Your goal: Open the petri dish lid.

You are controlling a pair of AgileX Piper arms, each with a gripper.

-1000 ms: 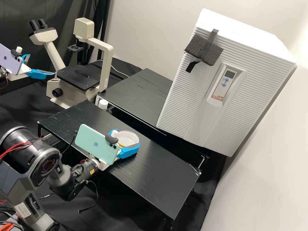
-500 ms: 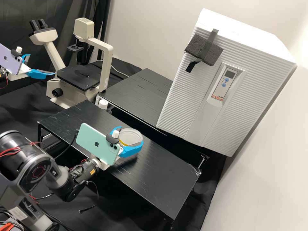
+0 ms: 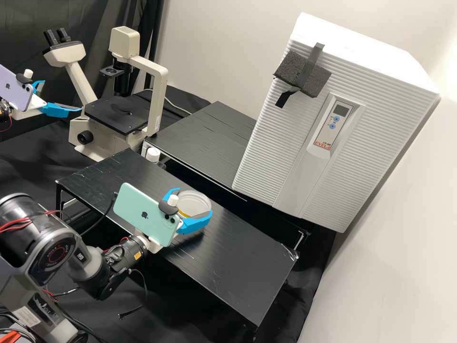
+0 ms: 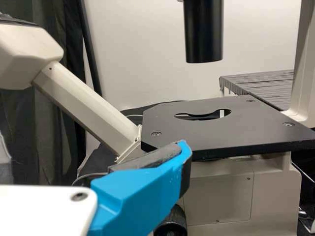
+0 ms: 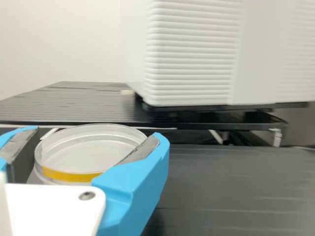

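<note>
The task seems to me only in its first half: the petri dish (image 3: 194, 204) is caught by the right gripper (image 5: 100, 133), but I cannot see a clear separation of its lid (image 5: 93, 129), so the opening itself is probably what is left. If the lid is already a little loose, I cannot tell. In the high view the dish is above the middle part of the black bench (image 3: 247, 259), and it is not clear to me whether it touches the surface. The right gripper is closed on the dish and has hold of it by both sides, one finger at ten o'clock of the dish and the other at about five o'clock. Its arm (image 3: 126, 252) comes in from eight o'clock, with the hand nearly level. The left gripper (image 3: 62, 96) is well apart from the dish, toward ten o'clock, beside the microscope (image 3: 116, 114); its fingers are spread, with nothing between them.
</note>
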